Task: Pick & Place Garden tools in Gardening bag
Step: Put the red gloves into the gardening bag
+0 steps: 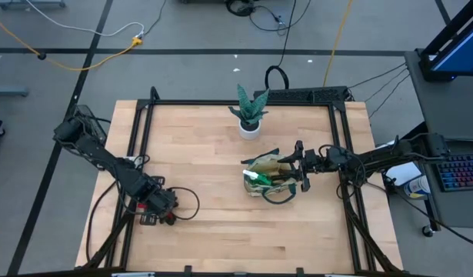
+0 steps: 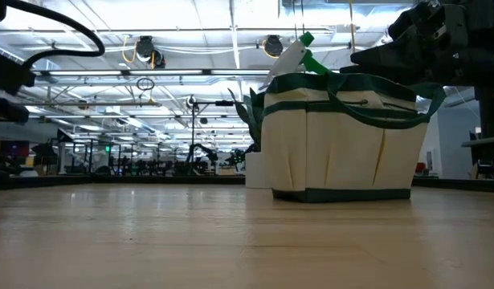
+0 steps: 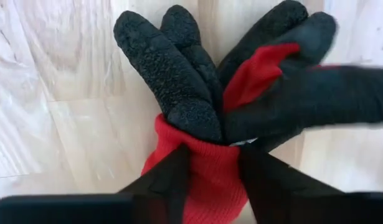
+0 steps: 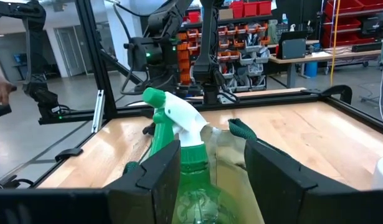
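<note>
A pair of red-and-black gloves [image 3: 197, 93] lies flat on the wooden table near its left front. My left gripper [image 1: 154, 206] [image 3: 213, 152] points down onto them and is shut on their red cuff. The beige gardening bag [image 1: 261, 171] [image 2: 343, 136] stands upright at mid-table. A green spray bottle [image 4: 179, 118] [image 2: 299, 52] pokes out of its top. My right gripper [image 1: 291, 174] [image 4: 210, 155] reaches in level from the table's right, open. The bottle's body and the bag's rim [image 4: 231, 158] stand between its fingers. Whether they touch, I cannot tell. My left gripper pinches the gloves' red cuff end [image 3: 210, 177] between its two fingers. The fingers come from above and point down, one on each side of the cuff. The gloves lie on the table, their black fingers spread away from the gripper.
A green plant in a white pot [image 1: 250, 111] stands behind the bag toward the far edge. A black frame [image 1: 340, 146] runs around the tabletop. Bare wood [image 1: 213, 231] lies between the gloves and the bag.
</note>
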Tool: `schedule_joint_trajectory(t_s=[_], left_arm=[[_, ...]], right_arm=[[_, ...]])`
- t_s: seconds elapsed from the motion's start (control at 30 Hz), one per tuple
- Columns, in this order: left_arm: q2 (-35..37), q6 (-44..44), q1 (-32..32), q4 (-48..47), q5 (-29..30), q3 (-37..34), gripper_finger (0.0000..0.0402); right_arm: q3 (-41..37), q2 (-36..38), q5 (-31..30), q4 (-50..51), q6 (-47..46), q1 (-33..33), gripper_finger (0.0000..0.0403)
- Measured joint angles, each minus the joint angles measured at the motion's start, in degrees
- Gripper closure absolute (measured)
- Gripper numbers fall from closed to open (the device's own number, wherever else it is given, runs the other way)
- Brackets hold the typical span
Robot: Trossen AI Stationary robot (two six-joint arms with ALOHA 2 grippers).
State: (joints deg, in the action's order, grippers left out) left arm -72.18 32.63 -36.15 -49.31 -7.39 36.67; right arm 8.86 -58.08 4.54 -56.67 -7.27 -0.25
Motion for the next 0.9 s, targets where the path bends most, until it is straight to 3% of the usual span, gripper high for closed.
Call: schedule_joint_trajectory(t_s=[0.23, 0.5, 0.77, 0.9], left_arm=[[0.00, 0.77, 0.16, 0.19, 2.26, -0.51, 0.0384], [-0.17, 4.05, 0.14, 3.51, 5.15, 0.19, 0.0385], [-0.20, 3.49, 0.21, 5.53, 14.45, 5.99, 0.0383], [-0.20, 0.67, 0.19, 7.87, 22.07, 9.30, 0.0380]], right_arm=[[0.00, 0.00, 0.01, -0.01, 0.02, 0.00, 0.0234], [0.00, 0.00, -0.01, -0.01, 0.02, 0.00, 0.0234], [0.00, 0.00, 0.00, -0.01, 0.04, 0.00, 0.0234], [0.00, 0.00, 0.00, -0.01, 0.04, 0.00, 0.0234]])
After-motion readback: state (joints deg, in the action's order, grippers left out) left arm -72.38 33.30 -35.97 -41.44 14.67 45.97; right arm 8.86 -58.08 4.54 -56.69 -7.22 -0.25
